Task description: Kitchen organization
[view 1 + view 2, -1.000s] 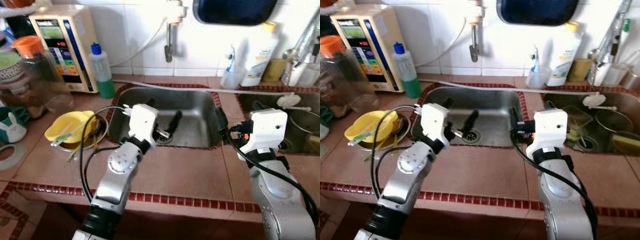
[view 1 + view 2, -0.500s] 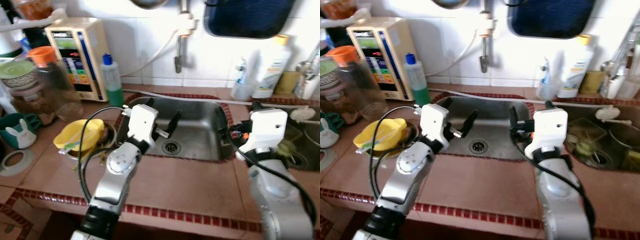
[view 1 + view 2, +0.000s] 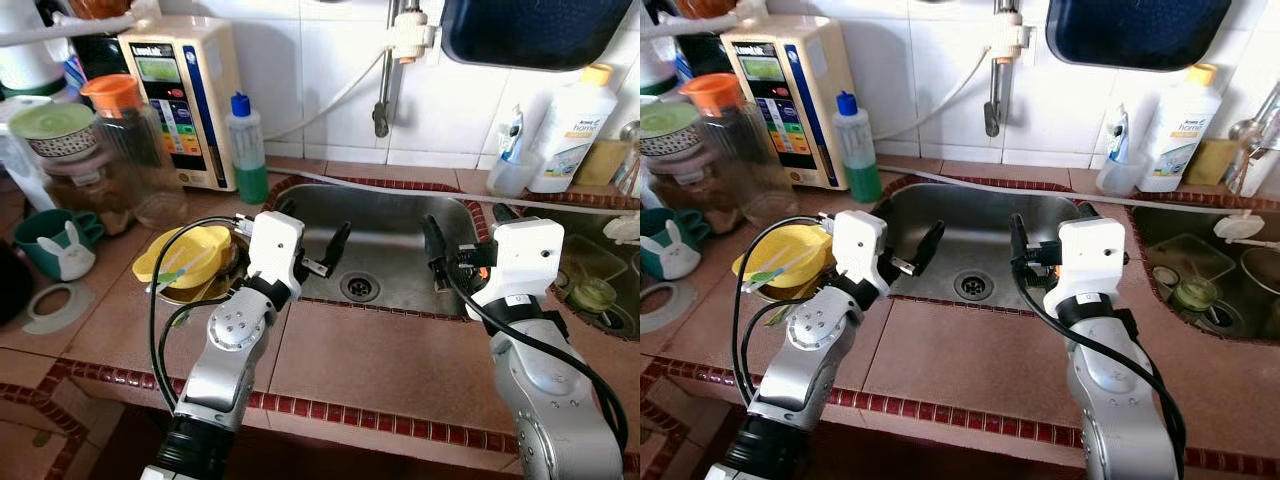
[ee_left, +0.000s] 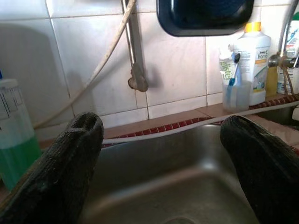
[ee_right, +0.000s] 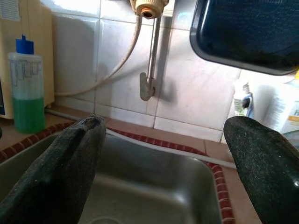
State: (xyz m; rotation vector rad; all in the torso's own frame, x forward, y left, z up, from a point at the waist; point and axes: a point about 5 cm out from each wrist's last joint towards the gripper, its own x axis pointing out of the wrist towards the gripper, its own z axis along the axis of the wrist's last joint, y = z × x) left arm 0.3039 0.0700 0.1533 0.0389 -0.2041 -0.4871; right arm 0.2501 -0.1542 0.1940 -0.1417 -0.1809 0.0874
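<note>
Tiled counter (image 3: 370, 350), steel sink (image 3: 395, 235) ahead, left gripper (image 3: 312, 240) and right gripper (image 3: 1045, 245) hovered over it, jaws spread, empty

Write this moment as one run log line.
left gripper: open, empty, over sink | right gripper: open, empty, over sink

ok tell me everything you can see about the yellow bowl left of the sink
The yellow bowl is a shallow, glossy dish that looks like plastic. It sits tilted in a round metal dish on the tiled counter, just to the robot's left of the steel sink. Thin utensils, pale and greenish, too small to identify, lie across it. The left arm's black cable loops in front of it. The left gripper hangs apart from it, over the sink.
</note>
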